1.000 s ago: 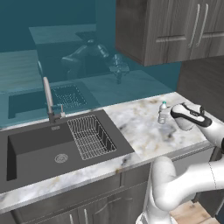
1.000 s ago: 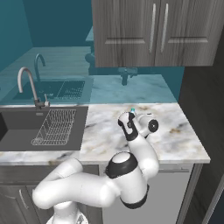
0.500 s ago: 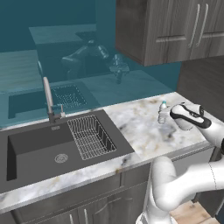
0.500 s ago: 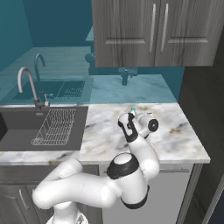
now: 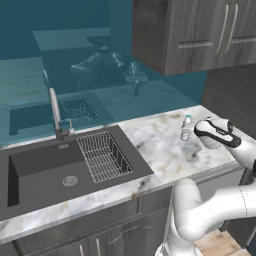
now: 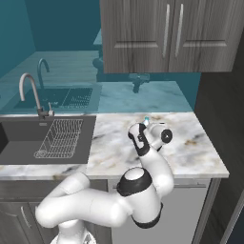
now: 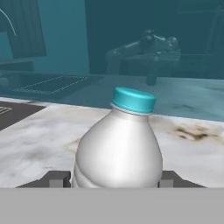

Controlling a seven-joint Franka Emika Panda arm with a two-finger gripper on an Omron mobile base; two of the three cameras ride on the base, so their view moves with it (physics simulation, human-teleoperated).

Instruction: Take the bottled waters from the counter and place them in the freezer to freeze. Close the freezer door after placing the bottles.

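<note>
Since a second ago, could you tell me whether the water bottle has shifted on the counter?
Yes. The water bottle has shifted slightly and now stands tilted on the counter, right of the sink.

Setting: a rendered domestic kitchen. Evidence: a marble-patterned counter [image 5: 165,150] with brown veins runs over grey cabinet fronts [image 5: 90,232]. A dark inset sink [image 5: 45,172] holds a wire rack [image 5: 104,156], with a curved metal faucet [image 5: 55,112] behind it. Grey woodgrain wall cabinets [image 6: 162,33] with bar handles hang above a glossy teal backsplash [image 6: 66,62].
</note>
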